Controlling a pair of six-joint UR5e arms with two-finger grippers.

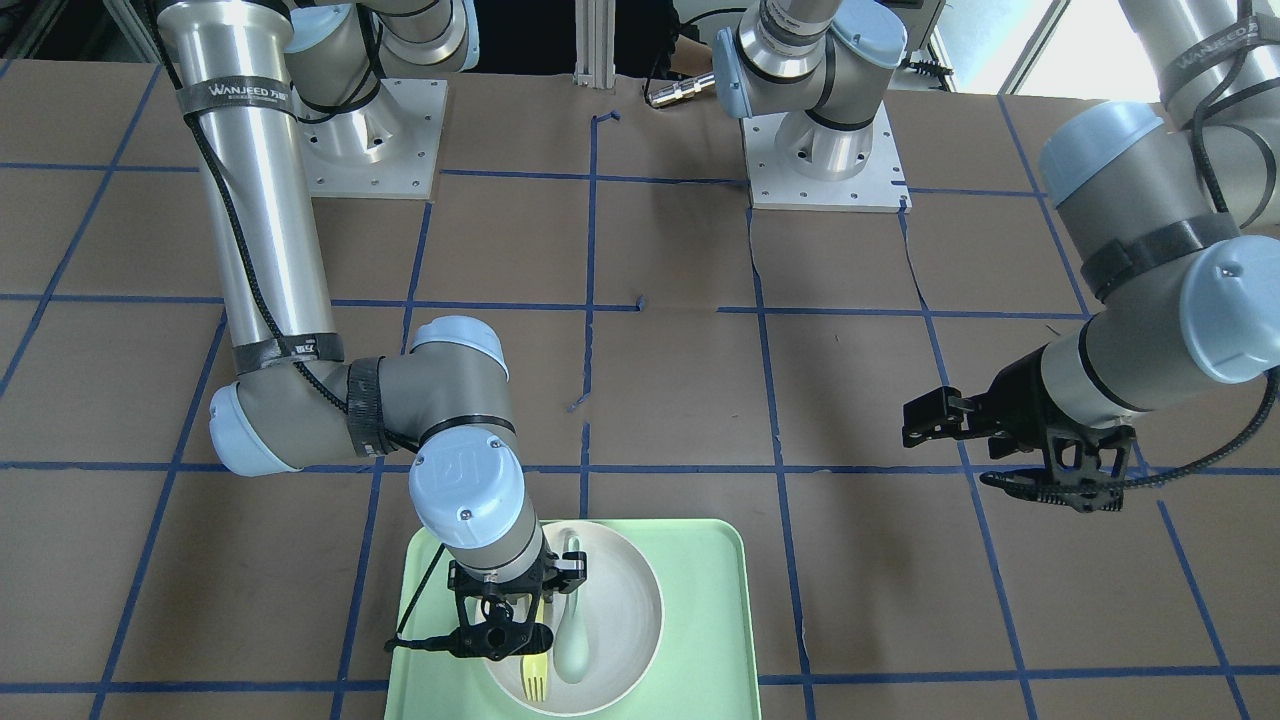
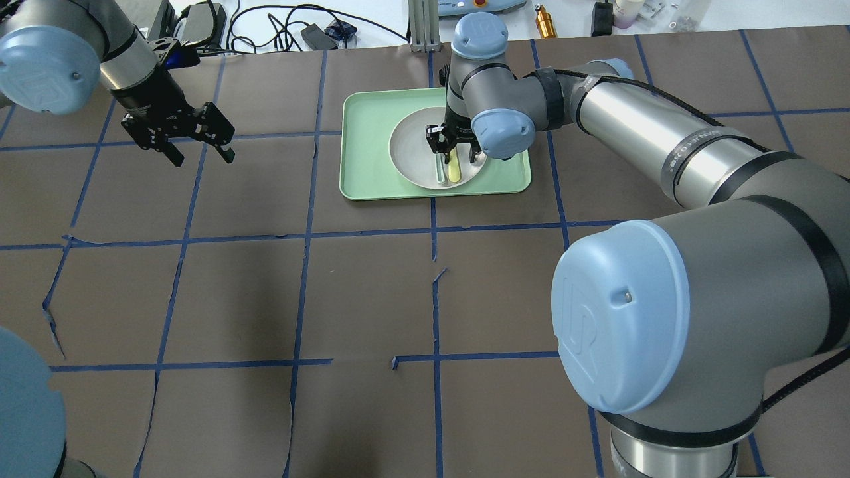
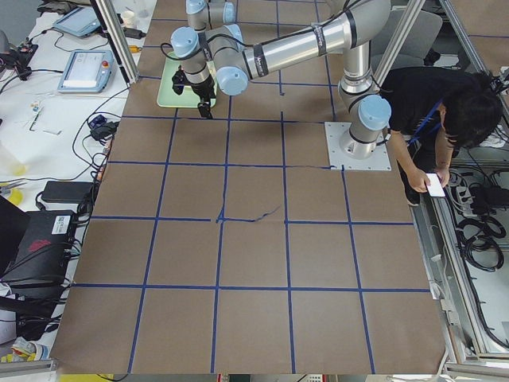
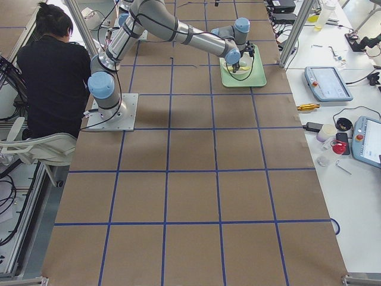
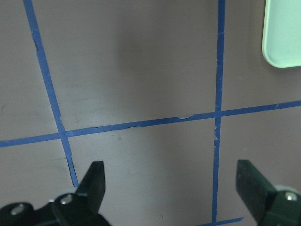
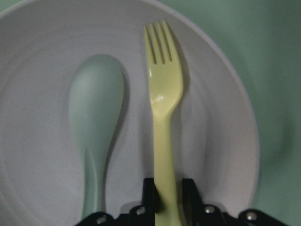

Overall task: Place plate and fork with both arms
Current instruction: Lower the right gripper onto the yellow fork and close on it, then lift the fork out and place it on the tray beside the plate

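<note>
The white plate (image 1: 625, 590) sits on the mint-green tray (image 1: 710, 600). The pale-yellow fork (image 1: 534, 680) and a grey-green spoon (image 1: 572, 650) lie side by side in the plate. My right gripper (image 1: 520, 635) points down over the plate. In the right wrist view my right gripper (image 6: 167, 193) is closing on the handle of the fork (image 6: 163, 94), beside the spoon (image 6: 94, 103). I cannot tell whether the fork is lifted off the plate (image 6: 216, 141). My left gripper (image 2: 202, 156) is open and empty above bare table, to the left of the tray (image 2: 365, 153).
Brown table paper with blue tape lines surrounds the tray. A tray corner (image 5: 282, 33) shows in the left wrist view. Cables and devices (image 2: 279, 30) lie beyond the far edge. A person (image 3: 445, 103) stands by the robot's base.
</note>
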